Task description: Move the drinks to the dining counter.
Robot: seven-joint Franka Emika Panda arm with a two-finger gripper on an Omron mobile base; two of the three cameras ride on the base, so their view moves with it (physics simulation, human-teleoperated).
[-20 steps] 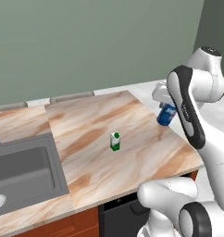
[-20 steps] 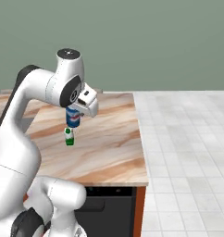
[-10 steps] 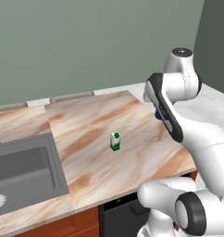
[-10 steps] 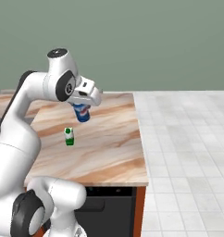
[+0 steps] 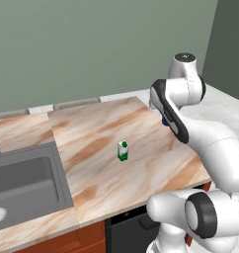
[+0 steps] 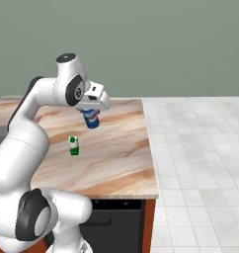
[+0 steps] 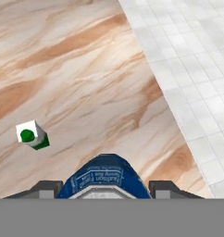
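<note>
The gripper (image 6: 93,114) was closed on the blue can (image 6: 92,118), holding it by its upper end clear above the marble worktop (image 6: 116,158), with the can's long axis close to upright but tipped a little. The white carton (image 5: 123,150) stood upright on the worktop near its middle, green cap up, well apart from the sink (image 5: 22,178). I judged the can stiff, smooth and likely slippery, best pinched across its round sides, while the carton looked light, easy to knock over, and best taken by its flat sides, low on the body.
</note>
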